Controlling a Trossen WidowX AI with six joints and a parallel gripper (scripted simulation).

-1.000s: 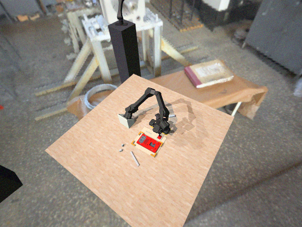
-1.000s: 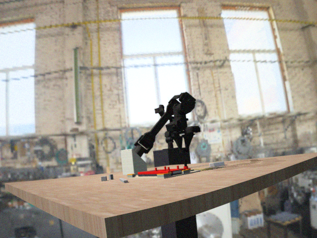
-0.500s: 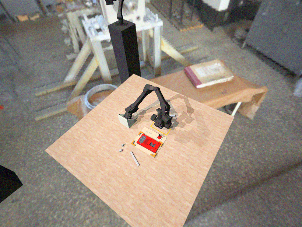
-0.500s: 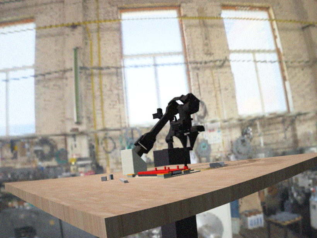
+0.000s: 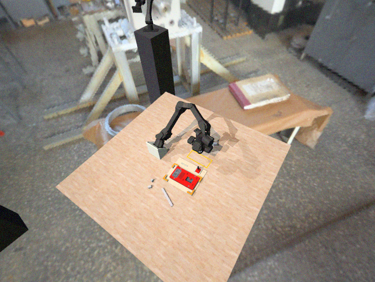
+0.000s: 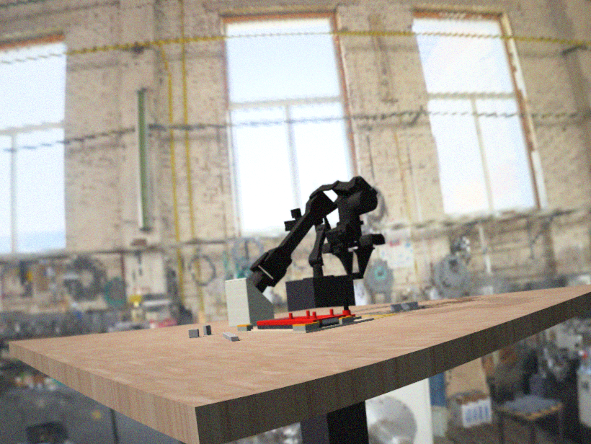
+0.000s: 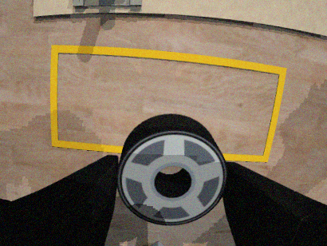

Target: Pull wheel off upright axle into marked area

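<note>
Currently, wheel (image 7: 137, 172) off axle (image 5: 198, 167) (image 6: 347, 300), gripped above table (image 5: 236, 194) (image 6: 305, 367).

Black-tyred, grey-spoked round wheel (image 7: 137, 172): one
Upright black axle (image 5: 198, 167) (image 6: 346, 305): one
Yellow rectangular outline (image 5: 196, 162) (image 6: 384, 315) (image 7: 171, 57): one
Flat red rectangular plate (image 5: 182, 175) (image 6: 286, 321): one
Orange L-shaped corner brackets (image 5: 190, 192) (image 6: 305, 327): four
Small grey blocks (image 5: 149, 186) (image 6: 193, 333): two
Long pale-grey bar (image 5: 167, 197) (image 6: 230, 336): one
</note>
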